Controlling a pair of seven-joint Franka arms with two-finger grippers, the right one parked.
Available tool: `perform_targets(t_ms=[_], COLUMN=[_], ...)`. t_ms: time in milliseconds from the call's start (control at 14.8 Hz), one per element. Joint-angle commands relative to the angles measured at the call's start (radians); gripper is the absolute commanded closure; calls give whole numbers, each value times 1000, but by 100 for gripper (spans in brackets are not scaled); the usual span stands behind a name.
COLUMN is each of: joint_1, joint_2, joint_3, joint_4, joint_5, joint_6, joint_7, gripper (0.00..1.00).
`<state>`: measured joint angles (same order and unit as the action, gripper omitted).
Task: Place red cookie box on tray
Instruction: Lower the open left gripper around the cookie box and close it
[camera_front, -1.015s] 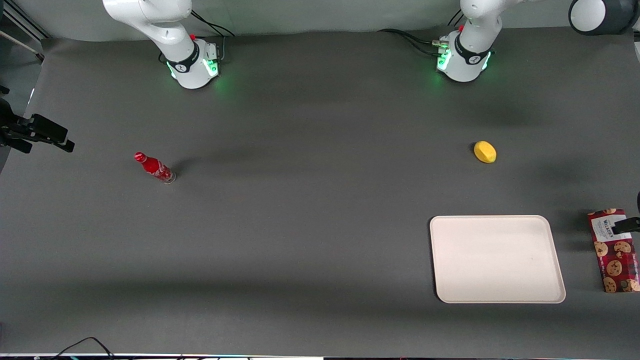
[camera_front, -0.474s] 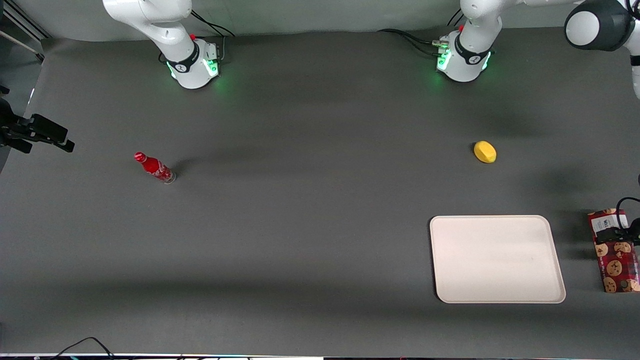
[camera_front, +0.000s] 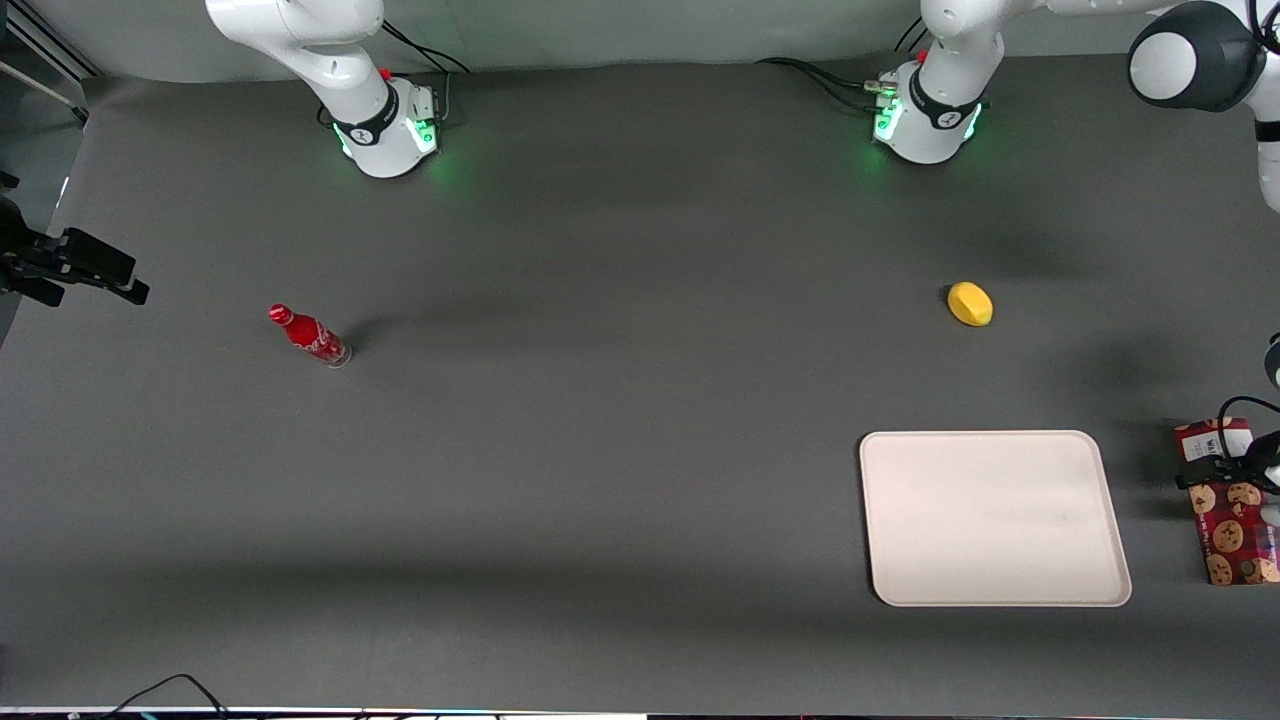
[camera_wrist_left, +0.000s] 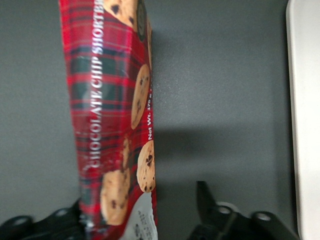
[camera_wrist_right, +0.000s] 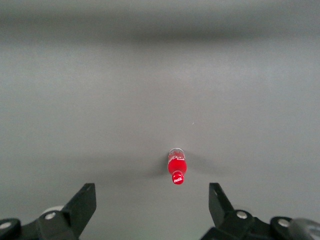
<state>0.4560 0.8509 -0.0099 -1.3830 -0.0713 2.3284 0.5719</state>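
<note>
The red cookie box (camera_front: 1232, 530) lies flat on the dark table at the working arm's end, beside the tray (camera_front: 990, 520), with a strip of bare table between them. Its white label end points away from the front camera. My left gripper (camera_front: 1238, 470) is low over that label end and stands open. In the left wrist view the red cookie box (camera_wrist_left: 110, 100) runs lengthwise between the fingers of the gripper (camera_wrist_left: 140, 215). One fingertip (camera_wrist_left: 204, 197) stands apart from the box's side with a gap; the other is mostly hidden by the box. The tray (camera_wrist_left: 305, 125) rim shows alongside.
A yellow lemon-shaped object (camera_front: 970, 303) lies farther from the front camera than the tray. A small red bottle (camera_front: 308, 335) stands toward the parked arm's end of the table. The cookie box lies at the very edge of the front view.
My left gripper has come down over the box's label end and shifted slightly nearer to the front camera. The box and tray have not moved.
</note>
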Motion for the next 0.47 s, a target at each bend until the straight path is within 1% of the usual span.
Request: perform_targets(t_ms=[0, 203, 406], joint_1=[6, 6, 4], joint_2=[14, 16, -1], joint_3=[-2, -1, -1], joint_4=[30, 27, 33], joint_5=[-13, -13, -9], joint_6=[2, 26, 13], joint_7=[92, 129, 154], gripper=[100, 100, 100])
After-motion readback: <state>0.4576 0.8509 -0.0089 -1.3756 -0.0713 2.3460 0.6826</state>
